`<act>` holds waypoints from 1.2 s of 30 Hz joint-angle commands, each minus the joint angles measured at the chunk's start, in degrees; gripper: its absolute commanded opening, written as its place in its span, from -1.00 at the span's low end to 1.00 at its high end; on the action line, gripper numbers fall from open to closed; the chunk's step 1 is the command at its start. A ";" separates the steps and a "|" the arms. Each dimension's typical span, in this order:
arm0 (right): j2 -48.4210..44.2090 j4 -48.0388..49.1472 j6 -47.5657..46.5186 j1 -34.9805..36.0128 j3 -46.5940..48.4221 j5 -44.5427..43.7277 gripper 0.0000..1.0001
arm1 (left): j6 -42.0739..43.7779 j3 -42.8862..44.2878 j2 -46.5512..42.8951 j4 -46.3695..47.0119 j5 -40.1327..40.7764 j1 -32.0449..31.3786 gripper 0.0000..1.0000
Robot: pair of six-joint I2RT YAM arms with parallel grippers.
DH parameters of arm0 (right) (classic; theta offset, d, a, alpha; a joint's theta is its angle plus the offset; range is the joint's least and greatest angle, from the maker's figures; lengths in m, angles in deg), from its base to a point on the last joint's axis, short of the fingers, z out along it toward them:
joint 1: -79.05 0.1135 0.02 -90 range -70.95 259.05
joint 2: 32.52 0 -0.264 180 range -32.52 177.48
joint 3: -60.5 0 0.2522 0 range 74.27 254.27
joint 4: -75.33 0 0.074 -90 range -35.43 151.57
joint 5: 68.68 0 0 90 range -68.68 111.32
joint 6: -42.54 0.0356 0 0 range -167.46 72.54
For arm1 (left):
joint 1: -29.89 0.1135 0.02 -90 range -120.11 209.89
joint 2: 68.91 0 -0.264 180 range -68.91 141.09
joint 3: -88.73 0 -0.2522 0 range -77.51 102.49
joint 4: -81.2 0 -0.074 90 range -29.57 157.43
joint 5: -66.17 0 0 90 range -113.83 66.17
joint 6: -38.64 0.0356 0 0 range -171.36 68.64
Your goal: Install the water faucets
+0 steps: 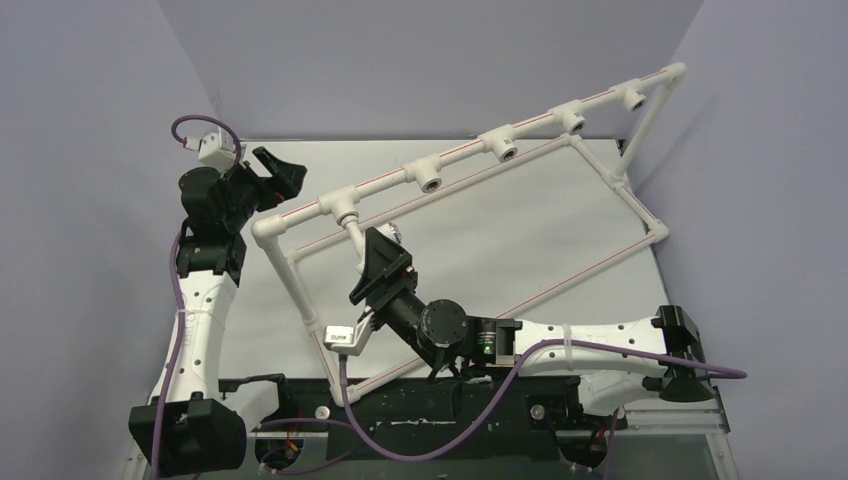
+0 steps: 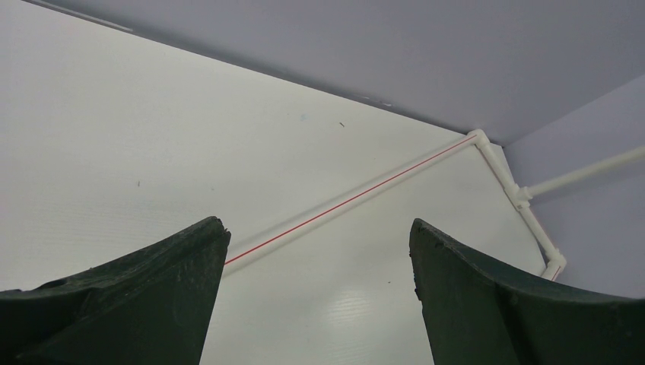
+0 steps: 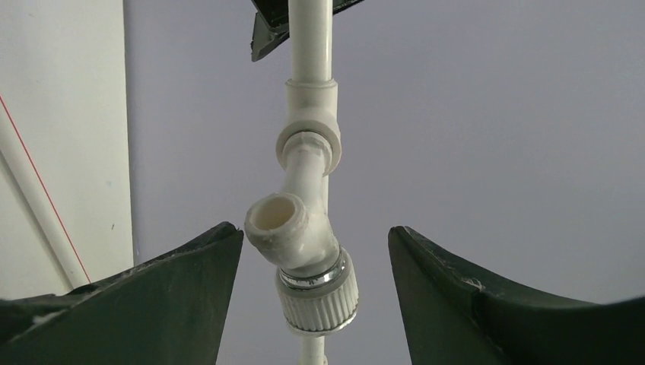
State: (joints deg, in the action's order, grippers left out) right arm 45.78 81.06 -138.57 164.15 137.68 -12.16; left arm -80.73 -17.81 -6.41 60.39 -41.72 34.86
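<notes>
A white water faucet point(image 3: 303, 242) with a ribbed knob and a chrome ring sits in the leftmost tee socket point(image 3: 309, 129) of the white pipe frame point(image 1: 455, 157). In the top view the faucet point(image 1: 387, 234) hangs just below that tee. My right gripper point(image 3: 314, 229) is open. Its fingers stand on either side of the faucet without touching it, also seen from above point(image 1: 392, 250). My left gripper point(image 2: 319, 228) is open and empty. It hovers by the frame's upper left corner point(image 1: 283, 172).
Four more tee sockets point(image 1: 503, 147) stand open along the raised top pipe. The frame's lower pipes with red stripes point(image 2: 357, 196) lie on the white table point(image 1: 520, 230). Purple-grey walls close in the back and sides.
</notes>
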 commanded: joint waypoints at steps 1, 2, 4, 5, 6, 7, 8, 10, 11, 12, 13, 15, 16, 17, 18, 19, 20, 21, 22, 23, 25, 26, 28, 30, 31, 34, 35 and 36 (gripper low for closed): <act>1.95 3.96 -2.70 -0.77 2.58 -1.57 0.40 | 0.33 1.03 -0.17 3.09 -0.48 0.19 0.73; 2.21 4.12 -2.81 -0.93 2.65 -1.47 0.37 | 0.29 1.05 -0.15 3.09 -0.48 0.29 0.73; 2.78 4.91 -3.31 -1.12 2.63 -1.34 0.30 | 0.28 1.05 -0.14 3.08 -0.48 0.27 0.73; 3.00 5.46 -3.63 -1.16 2.59 -1.44 0.26 | 0.27 1.04 -0.10 3.00 -0.48 0.31 0.73; 3.26 5.87 -3.92 -1.31 2.59 -1.65 0.19 | 0.32 1.04 -0.08 3.05 -0.48 0.29 0.73; 3.45 6.34 -4.06 -1.38 2.59 -1.91 0.08 | 0.36 1.03 -0.09 3.06 -0.48 0.30 0.73; 3.65 6.88 -4.07 -1.49 2.71 -2.19 -0.09 | 0.28 1.03 -0.10 3.05 -0.48 0.28 0.73; 3.78 7.84 -3.95 -1.57 2.70 -2.74 -0.40 | 0.32 1.06 -0.10 3.08 -0.48 0.30 0.73; 3.85 8.71 -3.78 -1.52 2.60 -3.08 -0.60 | 0.28 1.10 -0.03 3.09 -0.56 0.30 0.73; 3.94 10.12 -3.73 -1.53 2.39 -3.38 -0.81 | 0.22 1.08 0.04 3.09 -0.57 0.30 0.73; 4.10 11.73 -3.60 -1.47 2.22 -3.69 -1.00 | 0.20 1.04 0.00 3.09 -0.63 0.30 0.73; 4.43 14.78 -2.52 -1.20 1.90 -3.83 -1.00 | 0.14 1.04 -0.03 3.14 -0.65 0.30 0.73; 4.67 16.15 -1.14 -1.03 1.80 -3.73 -1.00 | 0.10 1.03 0.00 3.12 -0.65 0.30 0.73; 4.85 17.32 0.70 -0.85 1.72 -3.63 -1.00 | 0.14 1.04 -0.01 3.16 -0.66 0.28 0.73; 5.11 18.62 2.97 -0.62 1.80 -3.62 -1.00 | 0.15 1.09 0.00 3.17 -0.66 0.30 0.73; 5.46 20.08 5.63 -0.44 1.73 -3.69 -1.00 | 0.10 1.08 -0.01 3.17 -0.66 0.37 0.73; 5.75 22.05 8.35 -0.47 1.53 -3.70 -1.00 | 0.15 1.08 0.00 3.18 -0.68 0.32 0.73; 5.99 24.10 11.42 -0.32 1.18 -3.77 -1.00 | 0.16 1.04 -0.07 3.11 -0.66 0.30 0.73; 6.25 26.26 14.22 -0.30 0.89 -4.02 -1.00 | 0.23 1.04 -0.09 3.16 -0.66 0.26 0.73; 6.51 28.71 16.81 -0.27 0.57 -4.40 -1.00 | 0.19 1.09 -0.10 3.11 -0.66 0.30 0.73; 6.94 33.95 21.81 -0.16 0.28 -5.31 -1.00 | 0.20 1.04 -0.02 3.17 -0.72 0.30 0.73; 6.97 35.76 24.45 -0.16 0.30 -5.88 -1.00 | 0.14 1.05 0.03 3.10 -0.74 0.30 0.73; 6.60 37.66 30.52 -0.13 0.50 -6.47 -1.00 | 0.14 1.04 0.01 3.11 -0.82 0.30 0.73; 5.91 37.81 37.41 -0.33 1.02 -6.91 -1.00 | 0.15 1.10 0.03 3.18 -0.83 0.30 0.73; 5.52 37.75 41.30 -0.52 1.18 -7.07 -1.00 | 0.06 1.04 0.00 3.21 -0.91 0.34 0.73; 4.37 38.04 52.26 -1.00 1.04 -7.88 -1.00 | 0.01 1.08 -0.10 3.25 -1.01 0.39 0.73; 4.06 38.07 57.45 -1.18 0.81 -8.17 -1.00 | 0.05 1.04 -0.09 3.22 -1.01 0.39 0.73; 3.76 38.09 61.14 -1.46 0.59 -8.56 -1.00 | 0.06 1.03 -0.10 3.33 -1.01 0.39 0.73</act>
State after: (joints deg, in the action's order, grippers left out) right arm 54.07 106.83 -102.75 163.63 137.05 -18.84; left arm -80.75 -17.81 -6.32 60.39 -41.78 34.88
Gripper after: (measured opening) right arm 0.296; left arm 0.866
